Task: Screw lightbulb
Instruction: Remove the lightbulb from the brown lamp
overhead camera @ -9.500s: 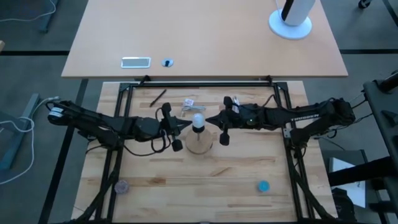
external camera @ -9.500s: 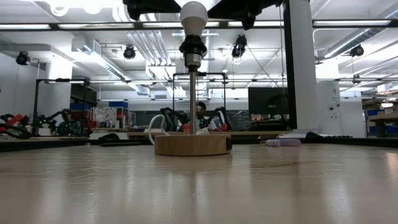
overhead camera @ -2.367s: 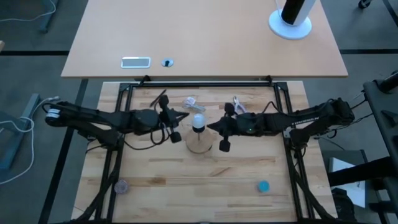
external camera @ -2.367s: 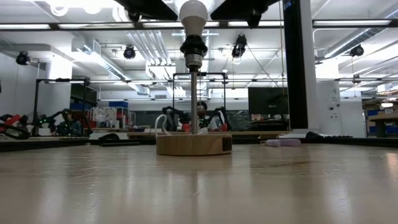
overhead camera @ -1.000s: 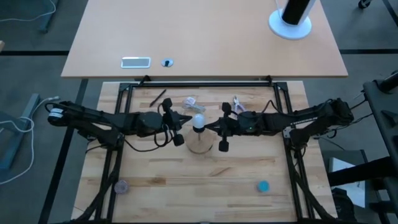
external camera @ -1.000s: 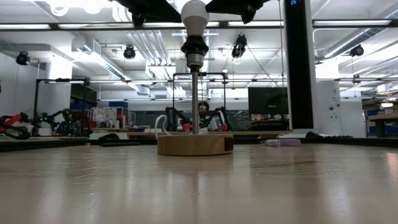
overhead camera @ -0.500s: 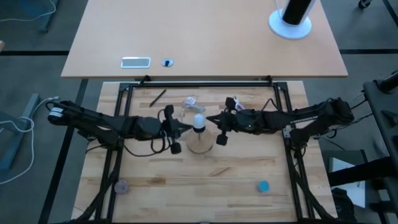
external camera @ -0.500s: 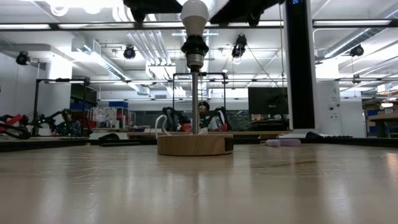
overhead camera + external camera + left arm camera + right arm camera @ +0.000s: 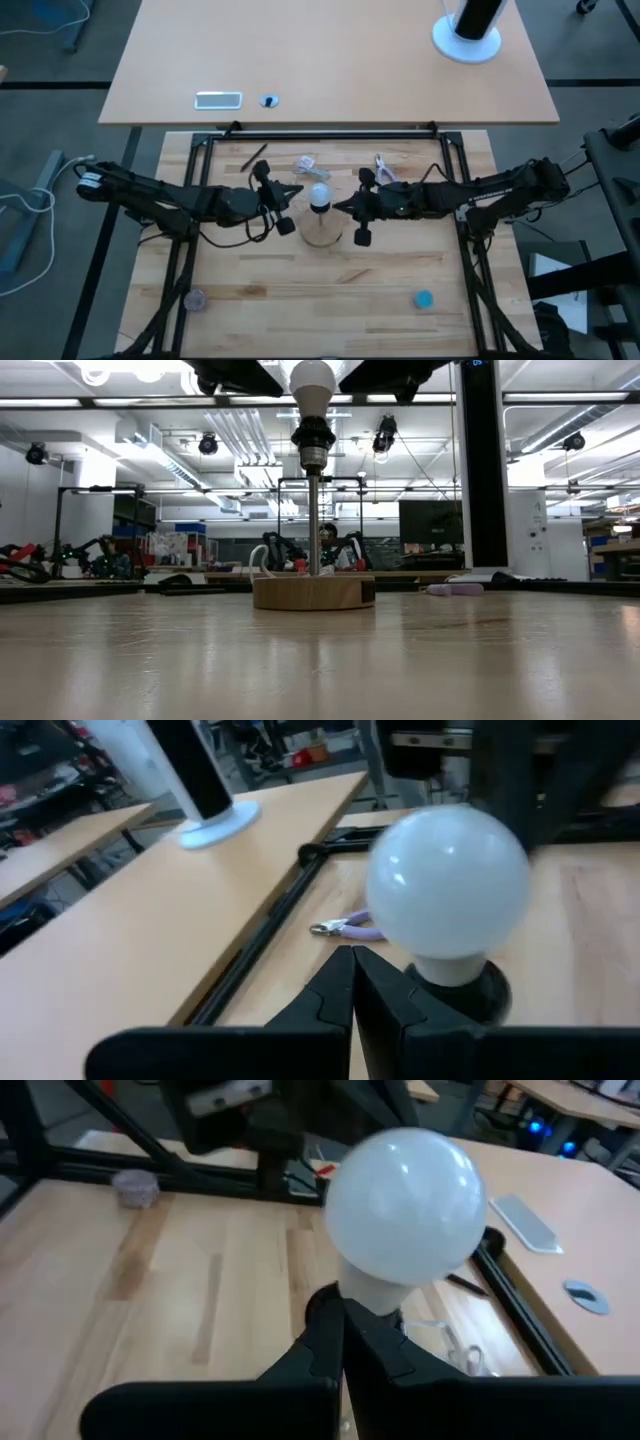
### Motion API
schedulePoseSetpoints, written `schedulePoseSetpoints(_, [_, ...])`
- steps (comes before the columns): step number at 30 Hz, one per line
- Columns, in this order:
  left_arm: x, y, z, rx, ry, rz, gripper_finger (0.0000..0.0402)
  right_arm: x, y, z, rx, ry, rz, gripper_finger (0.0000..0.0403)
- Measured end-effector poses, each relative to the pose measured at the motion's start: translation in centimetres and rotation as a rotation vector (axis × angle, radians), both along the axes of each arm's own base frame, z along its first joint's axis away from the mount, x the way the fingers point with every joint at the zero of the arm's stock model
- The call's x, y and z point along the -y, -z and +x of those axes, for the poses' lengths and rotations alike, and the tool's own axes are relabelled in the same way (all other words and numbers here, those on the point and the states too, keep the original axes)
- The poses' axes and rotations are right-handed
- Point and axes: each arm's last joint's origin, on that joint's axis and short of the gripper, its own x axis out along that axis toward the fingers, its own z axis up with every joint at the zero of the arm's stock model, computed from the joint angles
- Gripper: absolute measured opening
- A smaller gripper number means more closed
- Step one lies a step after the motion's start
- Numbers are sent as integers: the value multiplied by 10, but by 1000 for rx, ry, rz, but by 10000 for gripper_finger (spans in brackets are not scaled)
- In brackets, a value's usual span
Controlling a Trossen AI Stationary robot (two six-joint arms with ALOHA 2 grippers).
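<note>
The lightbulb [image 9: 319, 196] was seated upright in the black socket [image 9: 312, 436] atop a metal stem rising from the round wooden base [image 9: 313, 592] near the middle of the wooden table [image 9: 250, 280]. The left gripper [image 9: 297, 195] and the right gripper [image 9: 338, 207] were positioned just beside the bulb on opposite sides. Both pairs of fingers were pressed together, nothing being held between them.

From table level the tops of both arms run off the upper edge of the frame. The lightbulb's [image 9: 312, 380] screw base is hidden inside the black socket [image 9: 313, 436]. Two small round things, purple [image 9: 195, 299] and blue [image 9: 424, 298], sit low in the overhead frame, too small to identify.
</note>
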Motion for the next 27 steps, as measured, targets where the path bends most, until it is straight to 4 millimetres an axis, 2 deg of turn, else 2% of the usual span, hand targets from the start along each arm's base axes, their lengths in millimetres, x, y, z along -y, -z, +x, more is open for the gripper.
schedulePoseSetpoints(18, [2, 10, 13, 9, 15, -36, 0, -1, -6, 3, 68, -44, -38, 0])
schedulePoseSetpoints(27, [2, 11, 14, 11, 15, -36, 0, -1, -7, 3, 70, -49, -27, 0])
